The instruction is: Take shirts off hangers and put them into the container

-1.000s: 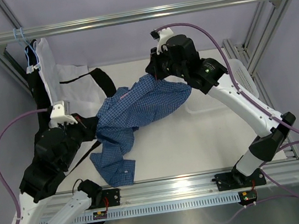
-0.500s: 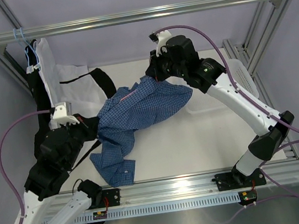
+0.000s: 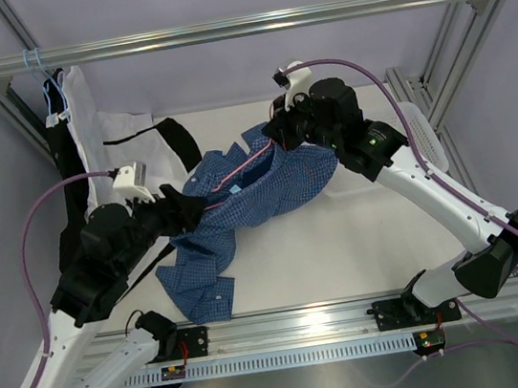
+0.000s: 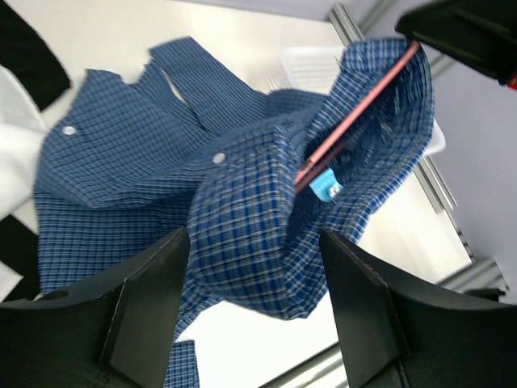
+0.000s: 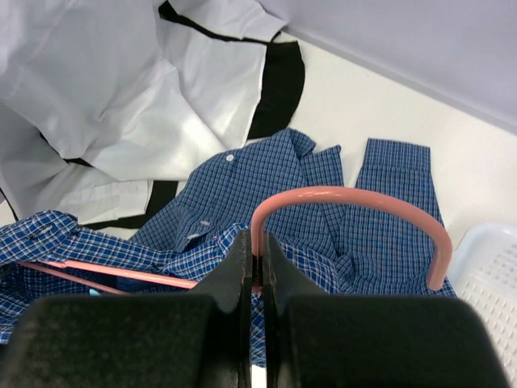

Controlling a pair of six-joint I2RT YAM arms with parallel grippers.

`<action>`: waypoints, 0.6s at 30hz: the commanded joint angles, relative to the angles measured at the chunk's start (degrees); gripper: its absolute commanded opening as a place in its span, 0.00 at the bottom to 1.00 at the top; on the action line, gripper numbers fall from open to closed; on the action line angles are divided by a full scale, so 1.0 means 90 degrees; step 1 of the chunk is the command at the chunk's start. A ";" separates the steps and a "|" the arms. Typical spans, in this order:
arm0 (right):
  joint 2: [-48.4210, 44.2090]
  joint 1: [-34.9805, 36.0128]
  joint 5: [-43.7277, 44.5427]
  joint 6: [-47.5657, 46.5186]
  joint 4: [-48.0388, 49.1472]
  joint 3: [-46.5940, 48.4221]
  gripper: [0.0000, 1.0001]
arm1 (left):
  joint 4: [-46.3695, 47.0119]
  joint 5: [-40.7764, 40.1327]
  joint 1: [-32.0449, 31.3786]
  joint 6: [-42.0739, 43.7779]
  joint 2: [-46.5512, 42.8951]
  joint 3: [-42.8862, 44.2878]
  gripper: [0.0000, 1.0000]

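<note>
Tabletop (image 3: 371, 236), right jaws clamped on pink hanger (image 5: 347, 192) — left jaws parted, blue shirt (image 4: 242, 210) ahead.

A matt white surface (image 3: 371, 236) sits between pale lavender walls (image 3: 223, 74). A silver aluminium bar (image 3: 236, 28) crosses above its far edge, slanted posts (image 3: 478, 33) rise by the far corners, and a slotted rail (image 3: 296, 319) lines the near edge under soft, even light

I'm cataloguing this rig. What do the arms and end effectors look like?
The left arm and right arm have white links with bulky black joints. A purple cable loops to each wrist, beside a small white camera mount. The left end effector and right end effector have matte black blocky fingers.
</note>
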 commanded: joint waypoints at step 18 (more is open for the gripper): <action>-0.0239 0.0156 0.0075 -0.0350 0.0474 -0.0002 0.00 | 0.0032 -0.0277 0.0018 0.0642 0.0698 0.0556 0.41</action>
